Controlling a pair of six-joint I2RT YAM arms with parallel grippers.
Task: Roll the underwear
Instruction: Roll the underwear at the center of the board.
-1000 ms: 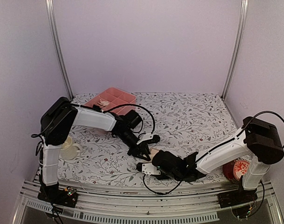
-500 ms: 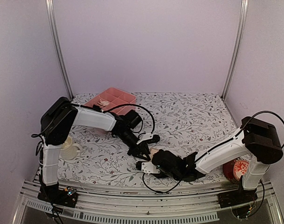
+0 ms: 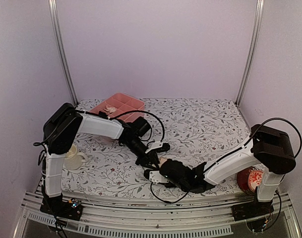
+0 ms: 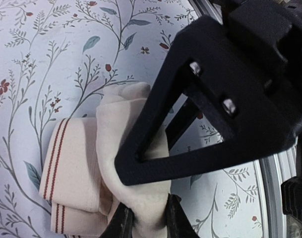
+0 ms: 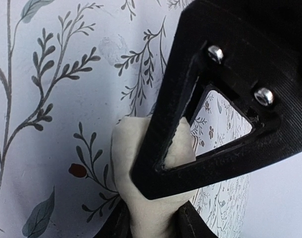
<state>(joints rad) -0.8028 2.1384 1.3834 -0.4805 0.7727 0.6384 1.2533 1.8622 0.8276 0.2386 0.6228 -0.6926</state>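
Note:
The underwear (image 3: pixel 163 161) shows in the top view as a small pale peach bundle near the table's front, wedged between both grippers. My left gripper (image 3: pixel 151 159) reaches it from the left; my right gripper (image 3: pixel 156 174) comes in low from the right. In the left wrist view the cream fabric (image 4: pixel 111 148), with a red-striped waistband (image 4: pixel 66 168), is pinched by the left gripper (image 4: pixel 147 220). The right gripper (image 5: pixel 153 224) is shut on a twisted cream fold of the underwear (image 5: pixel 126 148). A black triangular finger frame hides part of the cloth in both wrist views.
A pink compartment tray (image 3: pixel 118 105) stands at the back left. A cream mug (image 3: pixel 74 157) sits by the left arm's base, and a red patterned cup (image 3: pixel 251 179) by the right arm's base. The table's front edge (image 3: pixel 141 196) runs just below the grippers.
My right arm has slid a little left, toward the left gripper, and its jaws have narrowed on the fabric. The left gripper has stayed put.

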